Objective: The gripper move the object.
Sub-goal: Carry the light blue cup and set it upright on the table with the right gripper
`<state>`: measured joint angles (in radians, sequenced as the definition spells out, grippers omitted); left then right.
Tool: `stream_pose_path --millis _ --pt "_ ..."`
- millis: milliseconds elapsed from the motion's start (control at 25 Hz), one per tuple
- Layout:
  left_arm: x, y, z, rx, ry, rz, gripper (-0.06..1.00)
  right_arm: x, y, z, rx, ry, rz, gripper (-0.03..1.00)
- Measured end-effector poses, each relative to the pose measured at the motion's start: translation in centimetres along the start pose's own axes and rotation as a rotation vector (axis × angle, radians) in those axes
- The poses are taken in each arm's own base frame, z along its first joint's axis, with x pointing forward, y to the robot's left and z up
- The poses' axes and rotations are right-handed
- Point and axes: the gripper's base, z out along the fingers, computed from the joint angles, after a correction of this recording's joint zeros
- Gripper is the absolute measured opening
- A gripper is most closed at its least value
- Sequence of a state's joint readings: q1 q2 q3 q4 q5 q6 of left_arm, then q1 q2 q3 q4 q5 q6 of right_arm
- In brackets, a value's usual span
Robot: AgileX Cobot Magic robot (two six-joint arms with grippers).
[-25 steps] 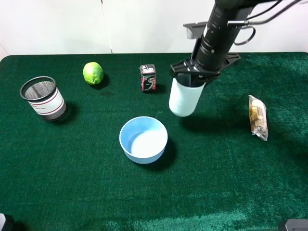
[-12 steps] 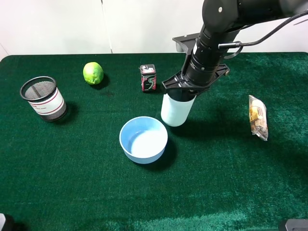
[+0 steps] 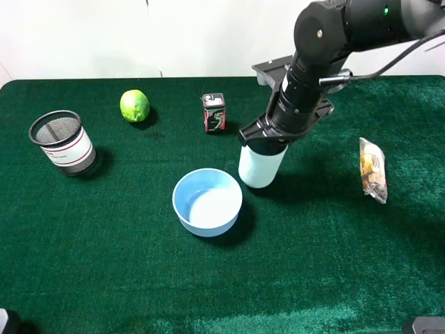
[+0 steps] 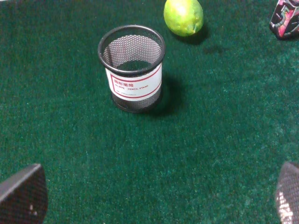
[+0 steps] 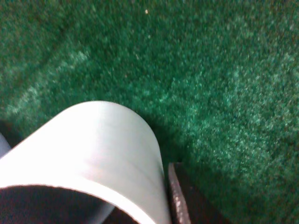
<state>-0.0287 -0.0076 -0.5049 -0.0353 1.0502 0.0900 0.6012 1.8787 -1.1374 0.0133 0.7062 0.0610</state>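
Observation:
The pale blue-green cup point(image 3: 261, 167) is upright just right of the light blue bowl point(image 3: 207, 202), at or just above the green cloth; I cannot tell whether it touches. My right gripper point(image 3: 265, 136) grips its rim from above, its fingers hidden by the black arm. In the right wrist view the cup point(image 5: 93, 144) fills the lower left of the frame, with one dark finger point(image 5: 178, 198) against its wall. My left gripper point(image 4: 154, 198) is open and empty, far from the cup, its fingertips point(image 4: 23, 193) spread at the frame corners.
A black mesh cup point(image 3: 62, 141) stands at the left and shows in the left wrist view point(image 4: 133, 67). A lime point(image 3: 135, 106) and a red-black box point(image 3: 213, 112) sit at the back. A wrapped snack point(image 3: 372, 169) lies at the right.
My right arm has carried the cup left and lowered it toward the cloth, ending close beside the bowl. Nothing else has moved.

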Motion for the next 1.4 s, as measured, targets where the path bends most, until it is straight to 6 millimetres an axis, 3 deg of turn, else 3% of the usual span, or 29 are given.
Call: stream_pose_path --millis 440,560,760,840,1200,1400 --pt "0.0 0.0 0.0 0.0 0.0 0.0 0.99 0.3 0.0 0.2 0.003 0.01 0.002 0.03" --pt "0.0 0.0 0.0 0.0 0.0 0.0 0.99 0.3 0.0 0.2 0.003 0.01 0.002 0.14" --pt "0.0 0.0 0.0 0.0 0.0 0.0 0.99 0.3 0.0 0.2 0.003 0.009 0.013 0.43" --pt "0.0 0.0 0.0 0.0 0.0 0.0 0.99 0.3 0.0 0.2 0.003 0.009 0.016 0.49" --pt "0.0 0.0 0.0 0.0 0.0 0.0 0.99 0.5 -0.1 0.1 0.006 0.043 0.018 0.51" --pt "0.0 0.0 0.0 0.0 0.0 0.0 0.99 0.6 0.0 -1.6 0.003 0.013 0.018 0.51"
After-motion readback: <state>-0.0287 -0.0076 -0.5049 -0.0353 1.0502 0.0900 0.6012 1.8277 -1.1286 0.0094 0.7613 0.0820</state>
